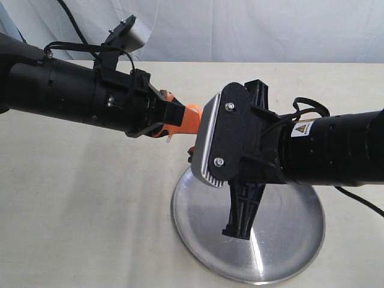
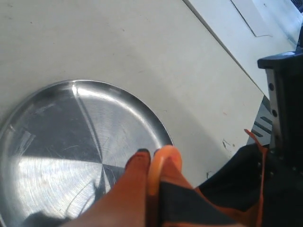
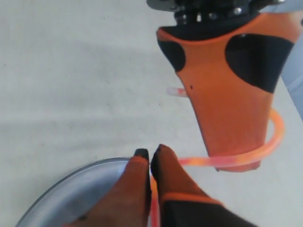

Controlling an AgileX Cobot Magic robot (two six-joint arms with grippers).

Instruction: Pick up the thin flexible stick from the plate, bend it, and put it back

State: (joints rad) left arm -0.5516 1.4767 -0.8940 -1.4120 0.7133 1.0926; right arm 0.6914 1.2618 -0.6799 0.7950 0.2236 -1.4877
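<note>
Because the left gripper (image 2: 154, 157) and right gripper (image 3: 150, 155) each pinch shut on 1 end of the thin red-orange plastic stick (image 3: 280, 132), close together, it bows into a curve, raised near the round shiny steel plate's (image 1: 288, 252) rim.

We find the plate (image 1: 276, 240) lying on the table (image 1: 78, 204), beneath both tools; the left gripper (image 2: 154, 156) hangs above the plate's rim, and the right gripper (image 3: 149, 153) hangs over that same edge, tip towards tip with the left. The thin flexible stick (image 3: 236, 158) runs out from between the right gripper's fingertips, crosses the left gripper's tip and curls up one side of it; its other end sticks out on the opposite side.
</note>
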